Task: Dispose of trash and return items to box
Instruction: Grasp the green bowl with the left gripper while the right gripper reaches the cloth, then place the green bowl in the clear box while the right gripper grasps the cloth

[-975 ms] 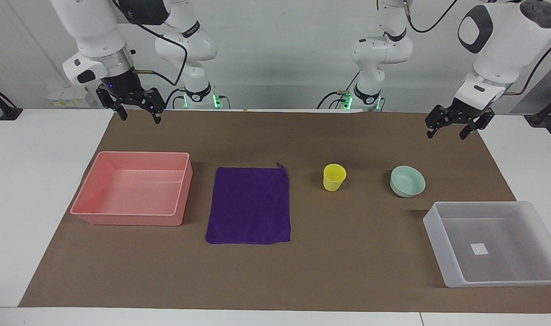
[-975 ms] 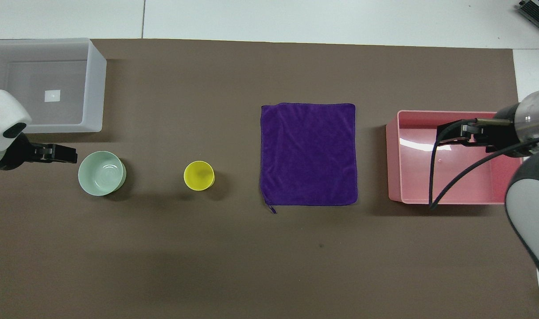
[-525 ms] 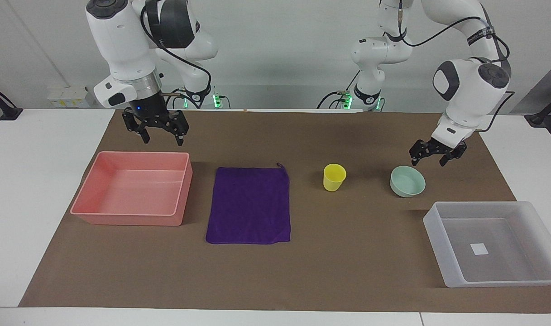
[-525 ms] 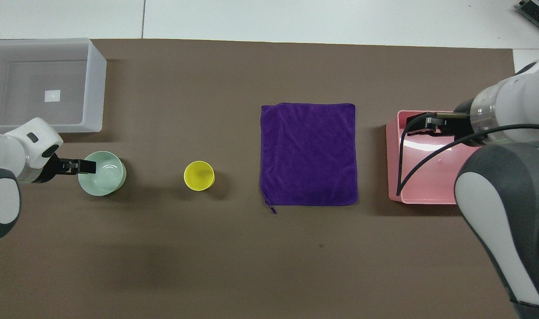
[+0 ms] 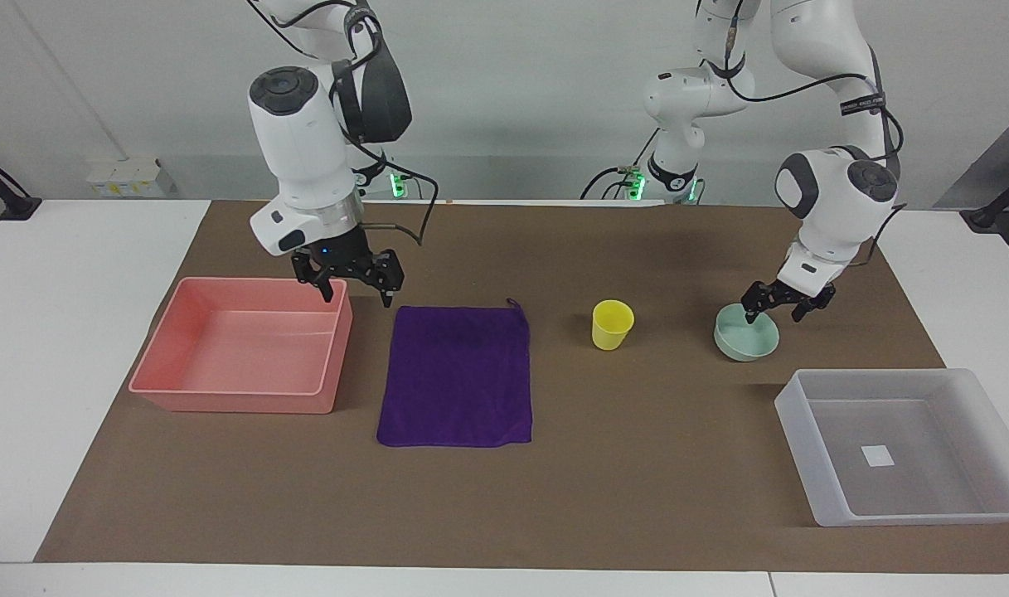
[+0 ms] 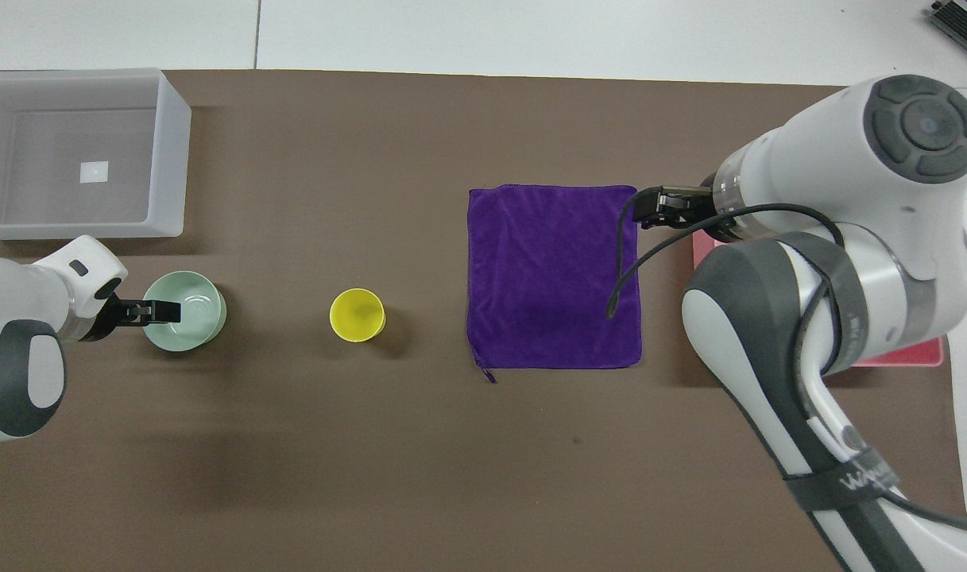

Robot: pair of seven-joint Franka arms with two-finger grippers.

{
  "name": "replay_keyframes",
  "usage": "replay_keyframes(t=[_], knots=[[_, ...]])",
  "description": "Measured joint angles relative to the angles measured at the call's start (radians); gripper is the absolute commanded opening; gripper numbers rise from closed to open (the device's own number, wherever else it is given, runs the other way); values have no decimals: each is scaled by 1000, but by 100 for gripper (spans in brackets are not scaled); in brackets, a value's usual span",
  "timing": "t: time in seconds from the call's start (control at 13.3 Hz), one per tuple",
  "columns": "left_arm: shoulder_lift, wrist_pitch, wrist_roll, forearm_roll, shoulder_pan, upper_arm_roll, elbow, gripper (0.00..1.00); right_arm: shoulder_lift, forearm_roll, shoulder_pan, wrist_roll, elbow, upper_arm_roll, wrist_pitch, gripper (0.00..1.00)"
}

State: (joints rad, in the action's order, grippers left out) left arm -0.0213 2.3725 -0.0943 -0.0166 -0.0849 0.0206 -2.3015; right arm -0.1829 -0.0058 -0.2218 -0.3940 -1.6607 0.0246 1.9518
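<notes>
Brown mat [image 5: 637,464] over white table [image 5: 73,332]

The purple cloth [image 5: 456,376] looks soft and napped, matt. The pink bin [image 5: 243,344] is glossy plastic; the box [image 5: 902,445] is frosted, translucent plastic. The yellow cup [image 5: 612,324] and mint bowl [image 5: 746,332] look like smooth plastic. The surface [image 5: 637,481] wears matt brown paper.
</notes>
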Motion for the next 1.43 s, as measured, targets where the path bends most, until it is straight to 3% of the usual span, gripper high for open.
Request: replay_keyframes(t=[0.15,0.22,0.38,0.45,0.53,1.43], knots=[[-20,13,0,0,0,0,-4,95,-41,0,-8,-9,28,0,20,100],[-27,17,0,0,0,0,-6,80,-48,0,-10,-9,35,0,20,100],[-34,21,0,0,-1,0,-11,39,-50,-1,-10,-9,41,0,20,100],[-35,21,0,-1,-1,0,-13,14,-51,-1,-8,-9,41,0,20,100],[-35,21,0,-1,-1,0,-15,0,-53,-1,-6,-9,41,0,19,100],[-25,7,0,-3,-1,5,22,0,-109,-1,-48,-9,40,1,29,100]])
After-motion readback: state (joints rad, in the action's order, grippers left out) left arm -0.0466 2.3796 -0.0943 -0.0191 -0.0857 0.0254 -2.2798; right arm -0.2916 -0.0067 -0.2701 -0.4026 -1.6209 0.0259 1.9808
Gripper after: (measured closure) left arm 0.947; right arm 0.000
